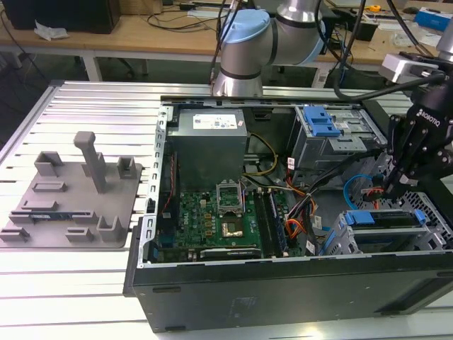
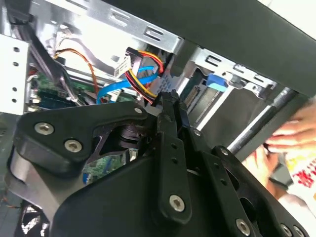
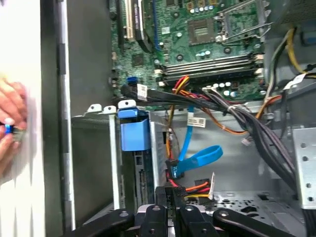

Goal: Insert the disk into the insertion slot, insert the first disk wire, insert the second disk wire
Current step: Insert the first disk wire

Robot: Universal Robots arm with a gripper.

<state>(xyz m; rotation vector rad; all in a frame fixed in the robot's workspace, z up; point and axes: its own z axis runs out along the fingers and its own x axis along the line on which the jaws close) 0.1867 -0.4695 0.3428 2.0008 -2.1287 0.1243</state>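
In the exterior view a grey fixture plate (image 1: 71, 205) lies on the worktop (image 1: 106, 106) at nine o'clock. The open computer case (image 1: 283, 290) stands in the middle. At four o'clock the disk (image 1: 388, 221) sits in the insertion slot (image 1: 341, 237). Just at its twelve o'clock, the tool (image 1: 391, 190) is closed on a disk wire (image 3: 195, 186), red and yellow in the first wrist view.

Claw (image 1: 393, 187) above disk (image 1: 386, 219) in insertion slot (image 1: 341, 234).
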